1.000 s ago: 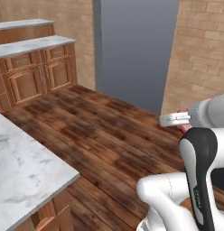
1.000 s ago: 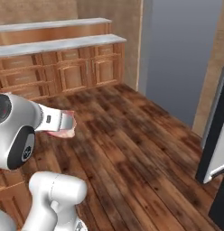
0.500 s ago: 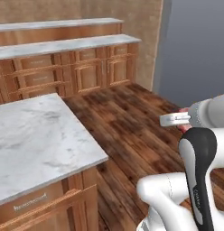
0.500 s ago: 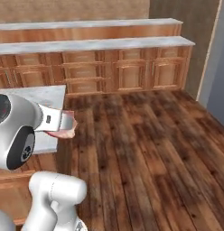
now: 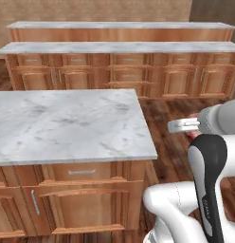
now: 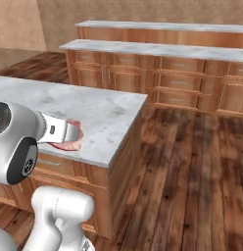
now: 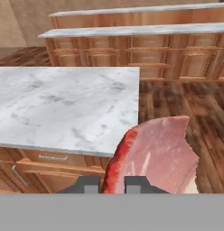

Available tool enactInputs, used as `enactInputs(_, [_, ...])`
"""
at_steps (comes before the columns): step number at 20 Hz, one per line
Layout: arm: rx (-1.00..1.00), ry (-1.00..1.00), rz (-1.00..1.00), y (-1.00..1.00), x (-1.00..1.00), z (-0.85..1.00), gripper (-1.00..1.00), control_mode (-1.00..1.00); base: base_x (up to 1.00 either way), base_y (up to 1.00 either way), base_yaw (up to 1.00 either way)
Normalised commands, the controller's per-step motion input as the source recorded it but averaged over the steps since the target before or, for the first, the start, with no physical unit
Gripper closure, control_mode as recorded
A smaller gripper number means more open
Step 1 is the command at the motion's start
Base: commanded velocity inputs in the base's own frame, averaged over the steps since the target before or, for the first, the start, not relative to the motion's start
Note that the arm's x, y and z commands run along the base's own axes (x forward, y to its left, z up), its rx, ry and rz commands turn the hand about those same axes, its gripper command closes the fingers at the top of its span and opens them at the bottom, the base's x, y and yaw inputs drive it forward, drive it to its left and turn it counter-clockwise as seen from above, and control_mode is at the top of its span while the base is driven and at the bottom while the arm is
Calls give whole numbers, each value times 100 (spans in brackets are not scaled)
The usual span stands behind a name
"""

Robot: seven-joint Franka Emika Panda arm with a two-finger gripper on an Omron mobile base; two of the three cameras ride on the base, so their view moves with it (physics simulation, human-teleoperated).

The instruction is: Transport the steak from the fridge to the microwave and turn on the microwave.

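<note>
Marble island (image 5: 67, 123) newly alongside, steak (image 7: 154, 155) clamped between fingers (image 7: 86, 184).

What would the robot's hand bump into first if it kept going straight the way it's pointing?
Probably nothing soon. The hand, shut on the steak, points past the marble island corner, over open wood floor, toward the far cabinets. Those would likely come first, though depth is hard to judge.

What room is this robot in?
Most likely a kitchen: a marble-topped island with wooden drawers, long rows of wooden cabinets along the back wall, and a raw steak in the pincer.
</note>
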Motion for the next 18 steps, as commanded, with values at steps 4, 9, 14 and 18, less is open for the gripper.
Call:
enactInputs(4, [0, 0, 0, 0, 0, 0, 100, 100, 5, 26, 75])
enactInputs(9, [0, 0, 0, 0, 0, 0, 100, 100, 9, 26, 72])
enactInputs(14, [0, 0, 0, 0, 0, 0, 100, 100, 16, 26, 67])
enactInputs(18, [0, 0, 0, 0, 0, 0, 100, 100, 19, 27, 65])
